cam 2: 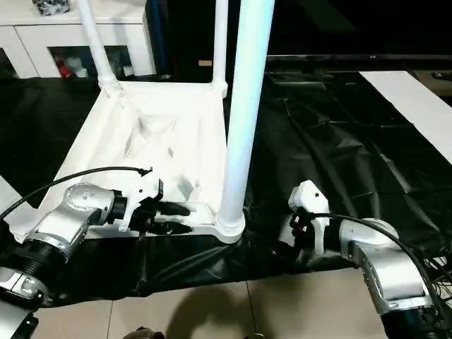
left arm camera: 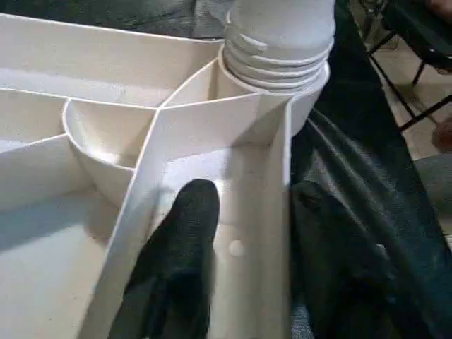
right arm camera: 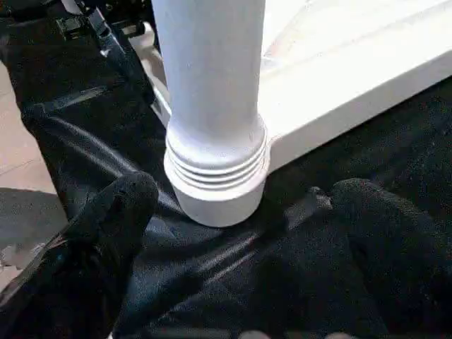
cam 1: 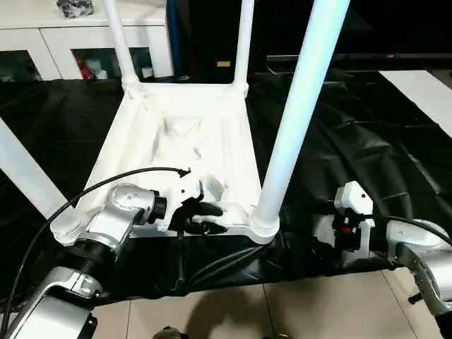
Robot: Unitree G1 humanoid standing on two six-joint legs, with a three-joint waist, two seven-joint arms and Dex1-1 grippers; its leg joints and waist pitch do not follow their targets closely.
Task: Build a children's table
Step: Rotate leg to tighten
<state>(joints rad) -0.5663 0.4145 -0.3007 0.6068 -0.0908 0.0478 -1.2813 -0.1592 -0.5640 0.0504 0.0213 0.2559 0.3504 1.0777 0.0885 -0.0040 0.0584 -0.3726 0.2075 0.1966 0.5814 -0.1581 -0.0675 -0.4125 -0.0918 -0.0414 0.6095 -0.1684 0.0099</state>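
Observation:
The children's table [cam 1: 183, 134] lies upside down on a black sheet, ribbed underside up. Four white legs stand in its corner sockets: near right leg [cam 1: 296, 113], near left leg [cam 1: 25, 176], far left leg [cam 1: 120, 42], far right leg [cam 1: 244, 42]. My left gripper [left arm camera: 254, 205] straddles the near rim wall [left arm camera: 279, 176] just left of the near right socket. One finger [left arm camera: 187, 233] is inside the rim channel, with a gap to the wall; the other is outside against it. My right gripper [right arm camera: 247, 198] is open, low on the sheet, its fingers apart to the right of the near right socket [right arm camera: 215, 176] and still short of it.
A white glass-door cabinet [cam 1: 63, 42] stands at the back left. The black sheet [cam 1: 367, 134] lies wrinkled over the work area and ends at the tiled floor [cam 1: 282, 304] close to me. A white board [cam 1: 424, 92] lies at the far right. A black cable [cam 1: 106, 180] arcs over my left forearm.

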